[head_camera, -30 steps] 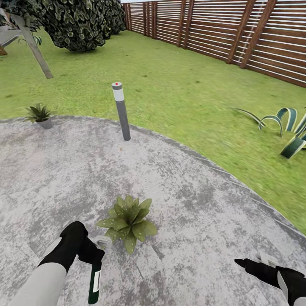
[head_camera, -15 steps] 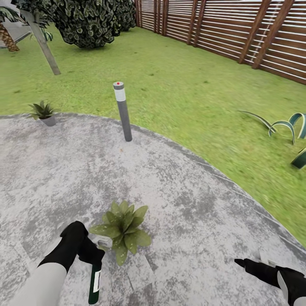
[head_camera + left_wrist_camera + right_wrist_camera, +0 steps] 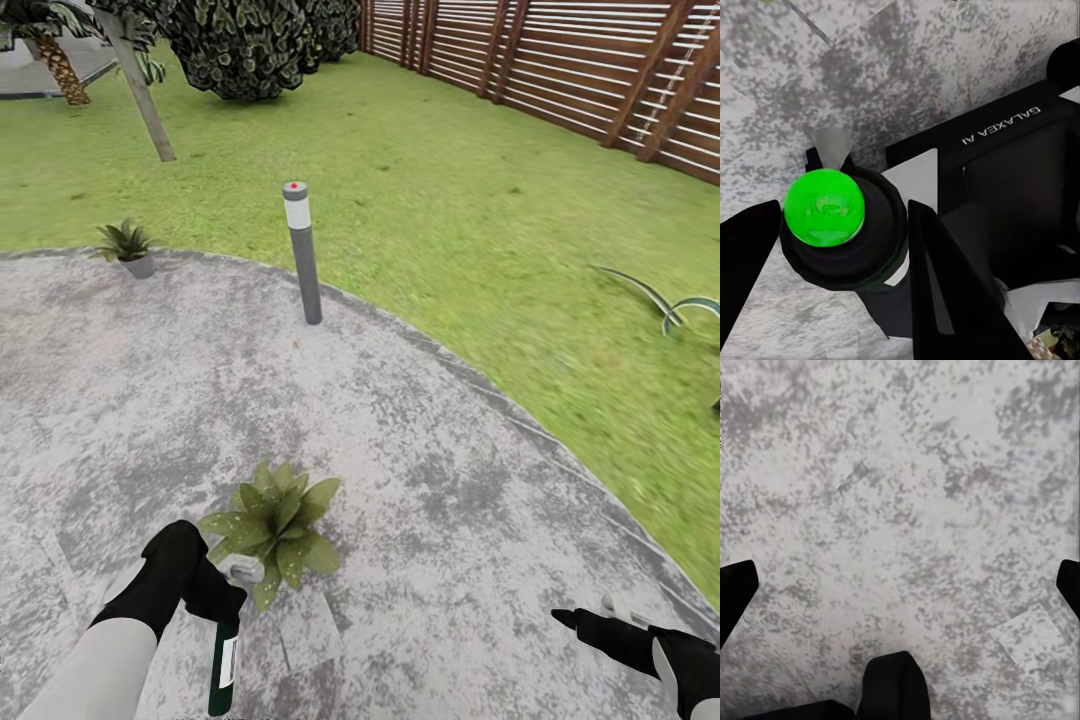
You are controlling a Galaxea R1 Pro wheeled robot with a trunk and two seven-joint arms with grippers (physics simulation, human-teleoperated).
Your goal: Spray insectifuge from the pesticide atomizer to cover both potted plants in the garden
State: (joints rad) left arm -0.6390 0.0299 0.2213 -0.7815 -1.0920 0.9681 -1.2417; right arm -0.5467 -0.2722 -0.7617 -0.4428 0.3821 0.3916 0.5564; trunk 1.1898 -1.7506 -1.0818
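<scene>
Left pincer (image 3: 222,605), head view: closed around pesticide atomizer (image 3: 224,663) at neck; bottle hanging dark green body downward, whitish label facing camera, grey nozzle head at top pointing toward near potted plant (image 3: 272,527). Nozzle just beside outer leaves of that rosette. Near potted plant standing on round grey stone patio (image 3: 420,430), pot hidden under leaves. Far potted plant (image 3: 127,245) at patio edge, well apart, in small grey pot. Grey bollard lamp post (image 3: 303,252) upright near patio rim, between both plants and further right. Green lawn (image 3: 430,190) beyond, brown slatted fence (image 3: 600,80) at upper right, dark bush (image 3: 240,45) and palm trunk (image 3: 60,65) at upper left, striped agave leaves (image 3: 665,298) at right edge. Right pincer (image 3: 600,620) low at right, above bare patio, nothing between fingers.

Left wrist view: left pincer (image 3: 844,240) with dark fingers (image 3: 945,292) on either side of pesticide atomizer (image 3: 840,225), clamped on it; bright green round spot on bottle end facing camera. Speckled patio (image 3: 907,67) behind. Black robot body panel (image 3: 1020,180) with white lettering alongside.

Right wrist view: right pincer (image 3: 904,585) spread wide, finger tips (image 3: 735,592) at opposite picture edges, empty. Speckled grey patio (image 3: 907,487) below, one paler square patch (image 3: 1031,634) on it.
</scene>
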